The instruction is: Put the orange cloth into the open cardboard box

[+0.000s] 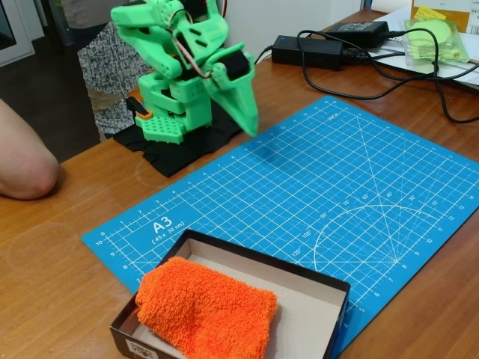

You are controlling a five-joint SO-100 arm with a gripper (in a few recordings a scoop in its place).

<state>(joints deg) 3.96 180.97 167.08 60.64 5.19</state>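
**A:** Where was the orange cloth (203,308) at that moment?

**B:** Inside the open cardboard box (314,278), bunched against its left half, with one near edge seeming to ride up on the rim. The right half of the box floor showed bare and pale. The box sat at the near edge of the scene, partly on the blue cutting mat (314,187).

**A:** And the arm?

**B:** Folded up at the far left, well apart from the box, above the black fabric (179,153) under its base. The gripper (245,112) pointed down with its green fingers drawn together and nothing between them.

**A:** So what was the step in hand?

**B:** By my reading, the placing looked done and the arm was still moving. To finish well, I'd have checked that the towel's near edge lay below the rim, not draped over it. If it needed a nudge, the fingers should have come straight down on the bundle's middle and pushed right, toward the bare floor, gently enough not to slide the light box.

**A:** Any hazards?

**B:** Cables (389,67) lay far right, clear of that path.
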